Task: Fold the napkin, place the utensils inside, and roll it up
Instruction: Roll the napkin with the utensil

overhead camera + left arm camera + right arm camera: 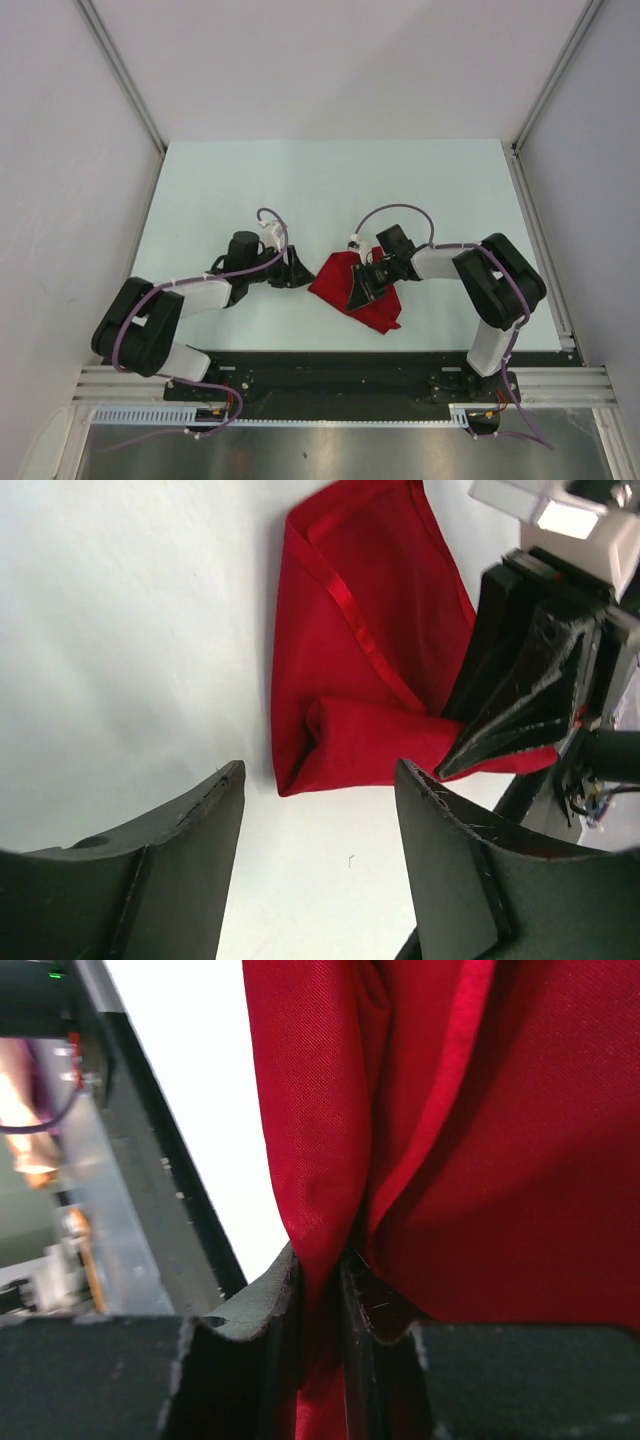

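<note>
The red napkin lies crumpled and partly folded on the pale table, just right of centre. My right gripper is on top of it, shut on a pinched fold of the napkin, which runs up between its jaws. My left gripper sits just left of the cloth, open and holding nothing. In the left wrist view the napkin shows a rolled lower edge just beyond my open left gripper, and the right gripper presses on its right side. The utensils are out of view.
A black base rail and an aluminium frame run along the near edge. White walls close in the table on the left, right and back.
</note>
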